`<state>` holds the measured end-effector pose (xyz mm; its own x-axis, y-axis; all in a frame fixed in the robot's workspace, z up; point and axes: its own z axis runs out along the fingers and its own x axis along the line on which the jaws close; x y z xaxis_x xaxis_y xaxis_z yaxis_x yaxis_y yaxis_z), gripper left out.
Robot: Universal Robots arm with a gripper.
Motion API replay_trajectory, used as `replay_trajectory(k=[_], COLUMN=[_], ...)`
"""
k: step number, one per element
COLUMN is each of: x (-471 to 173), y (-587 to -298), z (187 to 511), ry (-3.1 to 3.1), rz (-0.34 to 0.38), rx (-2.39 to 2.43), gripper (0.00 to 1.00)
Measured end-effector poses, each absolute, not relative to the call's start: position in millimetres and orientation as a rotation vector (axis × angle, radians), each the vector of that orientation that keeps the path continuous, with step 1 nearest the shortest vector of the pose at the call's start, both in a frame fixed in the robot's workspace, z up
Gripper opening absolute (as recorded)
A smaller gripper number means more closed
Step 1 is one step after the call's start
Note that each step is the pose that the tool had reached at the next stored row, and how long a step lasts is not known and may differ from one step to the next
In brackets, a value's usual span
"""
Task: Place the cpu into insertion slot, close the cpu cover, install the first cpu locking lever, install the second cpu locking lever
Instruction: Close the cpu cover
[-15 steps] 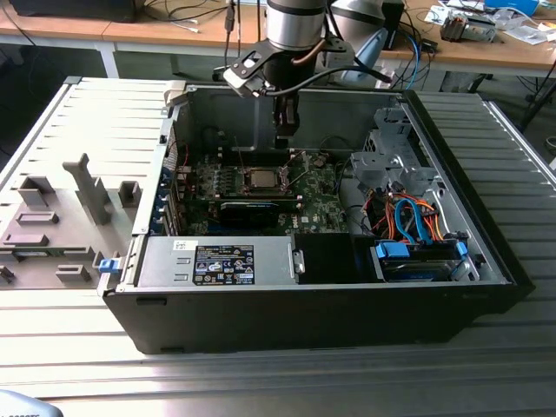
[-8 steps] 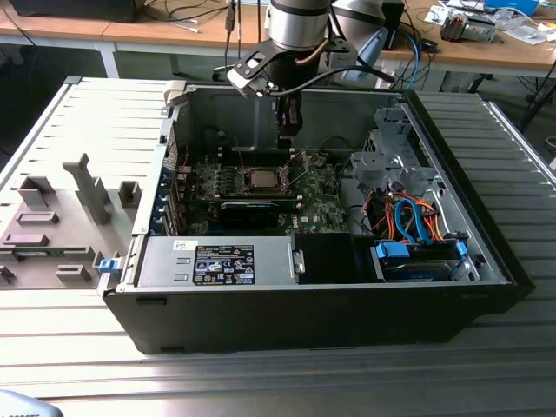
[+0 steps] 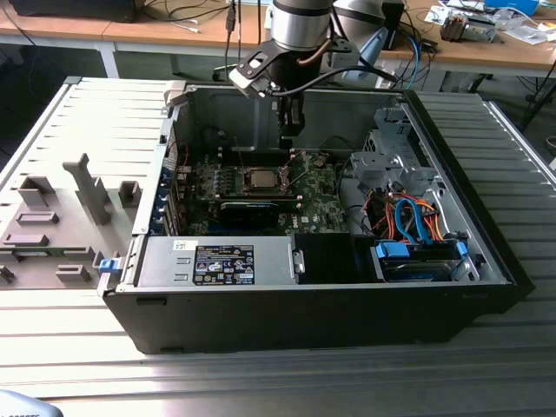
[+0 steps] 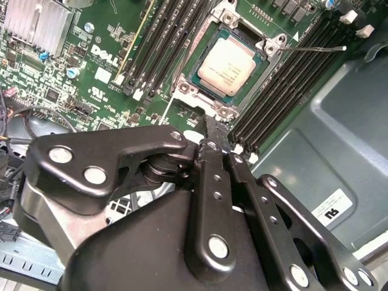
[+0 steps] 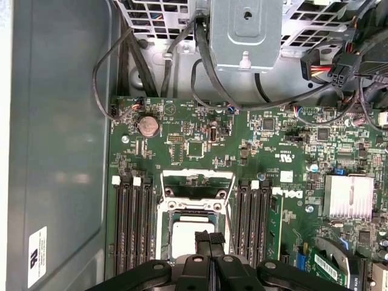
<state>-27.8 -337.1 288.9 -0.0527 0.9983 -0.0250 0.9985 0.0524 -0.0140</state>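
The cpu [image 4: 225, 63] lies flat in the insertion slot [image 4: 183, 88] on the green motherboard, its dull silver top showing; it also appears in the first wrist view [image 5: 189, 229] and the exterior view [image 3: 261, 180]. The cpu cover [image 5: 198, 177], a thin silvery frame, appears tilted up at one edge of the slot. One thin wire locking lever [image 4: 318, 50] sticks out sideways over the memory slots, and another [image 4: 165, 114] runs beside the slot. My gripper [image 4: 211, 130] is shut with nothing in it, its tips just above the slot's near edge [image 5: 210, 240], inside the case [image 3: 291, 137].
The open computer case has a metal wall [image 4: 339, 133] close beside the gripper. Black memory slots [image 5: 132, 224] flank the socket on both sides. A heatsink [image 5: 348, 195], loose black cables [image 5: 200, 66] and a drive cage [image 3: 391, 161] crowd the rest of the case. Grey fixtures [image 3: 82, 187] stand outside.
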Motion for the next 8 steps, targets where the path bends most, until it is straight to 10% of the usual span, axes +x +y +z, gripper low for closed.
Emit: replay_trajectory(k=[8], x=[-25.1], y=[-337.1], z=[288.8], ry=[2.273], rz=[-0.043], rx=[2.156], gripper=[0.11])
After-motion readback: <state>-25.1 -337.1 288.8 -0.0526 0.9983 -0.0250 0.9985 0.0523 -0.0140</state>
